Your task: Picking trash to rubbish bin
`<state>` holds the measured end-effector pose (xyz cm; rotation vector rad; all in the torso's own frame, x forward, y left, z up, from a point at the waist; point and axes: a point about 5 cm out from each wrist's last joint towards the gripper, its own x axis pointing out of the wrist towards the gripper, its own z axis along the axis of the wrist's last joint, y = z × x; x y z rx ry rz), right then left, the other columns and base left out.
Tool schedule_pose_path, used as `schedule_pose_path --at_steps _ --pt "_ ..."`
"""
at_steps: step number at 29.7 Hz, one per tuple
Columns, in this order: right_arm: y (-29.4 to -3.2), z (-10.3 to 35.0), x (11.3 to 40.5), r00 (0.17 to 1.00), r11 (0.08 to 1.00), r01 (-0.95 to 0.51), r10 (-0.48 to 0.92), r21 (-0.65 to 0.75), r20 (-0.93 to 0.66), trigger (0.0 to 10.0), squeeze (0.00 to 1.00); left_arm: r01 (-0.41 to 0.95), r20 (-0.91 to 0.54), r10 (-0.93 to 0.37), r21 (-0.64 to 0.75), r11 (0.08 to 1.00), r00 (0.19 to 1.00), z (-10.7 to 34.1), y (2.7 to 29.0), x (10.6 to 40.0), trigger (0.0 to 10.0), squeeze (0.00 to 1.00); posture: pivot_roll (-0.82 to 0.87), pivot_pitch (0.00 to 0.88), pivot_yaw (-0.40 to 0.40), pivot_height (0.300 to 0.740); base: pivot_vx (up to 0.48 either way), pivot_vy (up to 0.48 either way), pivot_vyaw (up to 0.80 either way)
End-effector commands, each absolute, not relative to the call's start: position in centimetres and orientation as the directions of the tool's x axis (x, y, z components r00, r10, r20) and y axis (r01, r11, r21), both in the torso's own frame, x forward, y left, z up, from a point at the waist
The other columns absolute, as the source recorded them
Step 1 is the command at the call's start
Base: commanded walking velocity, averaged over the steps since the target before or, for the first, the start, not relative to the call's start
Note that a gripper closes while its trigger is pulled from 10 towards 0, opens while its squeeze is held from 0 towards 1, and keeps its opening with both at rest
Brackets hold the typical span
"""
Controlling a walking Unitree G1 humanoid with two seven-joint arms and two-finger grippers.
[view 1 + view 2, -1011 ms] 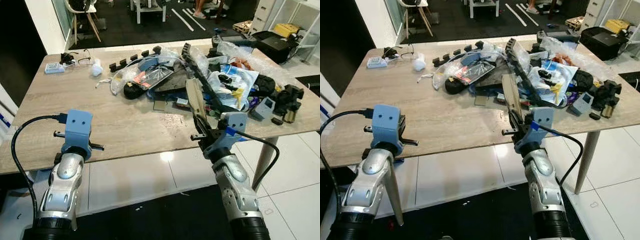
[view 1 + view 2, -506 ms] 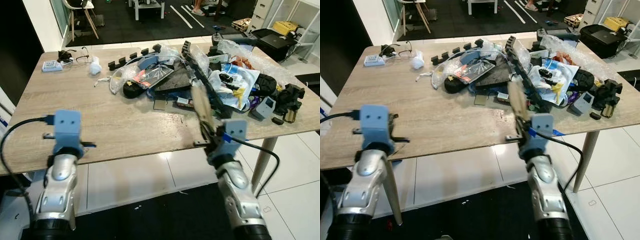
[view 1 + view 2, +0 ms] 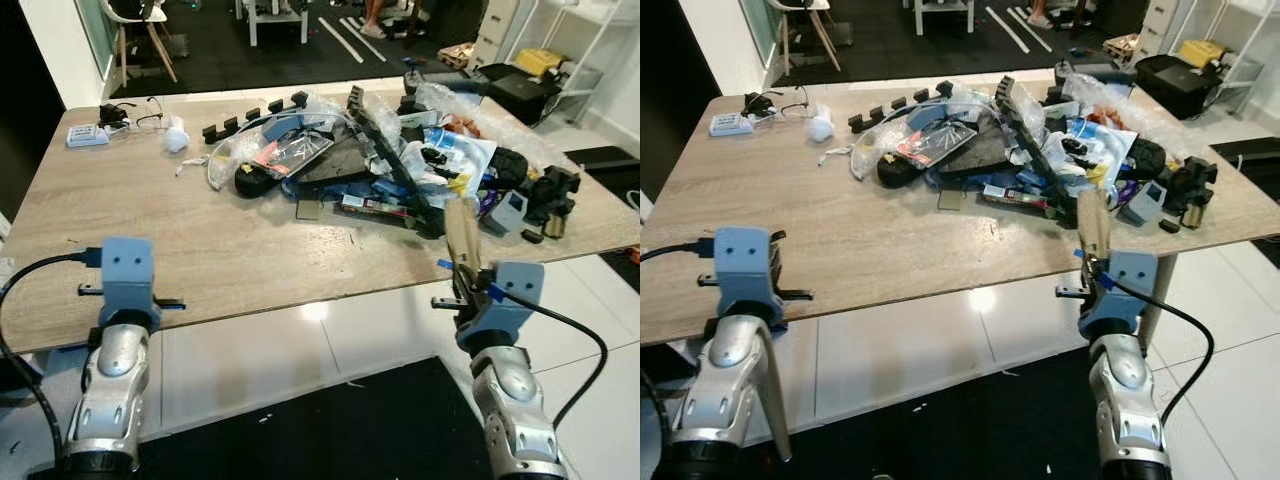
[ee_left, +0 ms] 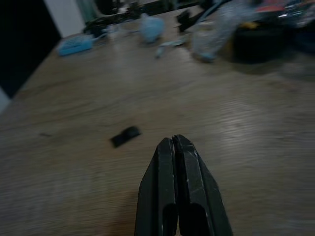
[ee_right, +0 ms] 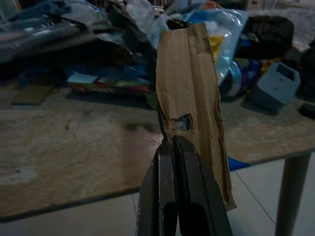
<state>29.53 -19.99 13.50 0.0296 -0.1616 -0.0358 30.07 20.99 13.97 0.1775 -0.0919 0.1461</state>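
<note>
Right claw (image 3: 461,283) drawn back off table (image 3: 200,240), clamping cardboard strip (image 3: 463,235); clutter pile (image 3: 400,160) behind; left claw (image 4: 173,145) closed, empty.

Two shiny silver arms are seen at the bottom of the head views, one at lower left, one at lower right. Each arm is topped by a light blue box with two small holes. A black cable is plugged into each box. The left hand (image 4: 178,147) and the right hand (image 5: 173,147) are made of two long black fingers.
</note>
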Motion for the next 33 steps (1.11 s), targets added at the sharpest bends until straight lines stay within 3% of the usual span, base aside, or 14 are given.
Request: schedule_pose_path --at_steps 1,2,7,12,20,27,33 --pt "-19.8 13.6 29.6 0.985 0.999 0.024 -0.029 0.028 0.168 10.0 0.00 -0.111 0.095 0.098 0.150 0.982 0.991 13.6 20.2 29.9 10.0 0.00 -0.01 0.089 -0.037 0.740 0.000 0.000 0.00" --pt "-19.7 13.7 29.9 0.984 0.999 0.017 -0.024 0.039 0.174 10.0 0.00 -0.052 0.093 0.039 0.147 0.988 0.995 13.4 19.2 29.8 10.0 0.00 0.00 0.095 -0.035 0.740 0.000 0.000 0.00" --pt "-19.4 13.2 29.8 0.987 0.999 0.006 -0.013 0.048 0.162 10.0 0.00 -0.007 0.102 -0.010 0.164 0.986 0.995 13.6 18.7 29.7 10.0 0.00 0.02 0.100 -0.038 0.740 0.000 0.000 0.00" --pt "-19.0 13.0 29.8 0.988 0.998 -0.006 -0.002 0.055 0.157 10.0 0.00 -0.006 0.104 -0.012 0.172 0.985 0.994 13.6 18.7 29.7 10.0 0.00 0.02 0.100 -0.036 0.740 0.000 0.000 0.00" --pt "-18.5 13.1 30.4 0.984 0.996 -0.005 -0.012 0.090 0.180 10.0 0.00 0.011 0.106 -0.034 0.214 0.977 0.994 14.4 18.8 30.9 10.0 0.00 0.05 0.078 0.034 0.740 0.000 0.000 0.00" --pt "-17.6 13.1 31.2 0.985 0.993 -0.049 0.030 0.107 0.172 10.0 0.00 -0.020 0.108 -0.002 0.201 0.979 0.994 15.1 19.5 31.8 10.0 0.00 0.05 0.068 0.035 0.740 0.000 0.000 0.00" --pt "-17.1 18.9 33.4 0.932 0.991 -0.120 0.094 0.053 0.351 10.0 0.00 -0.019 0.259 -0.022 0.155 0.988 0.966 19.7 19.1 33.5 10.0 0.00 0.04 0.070 0.011 0.740 0.000 0.000 0.00"
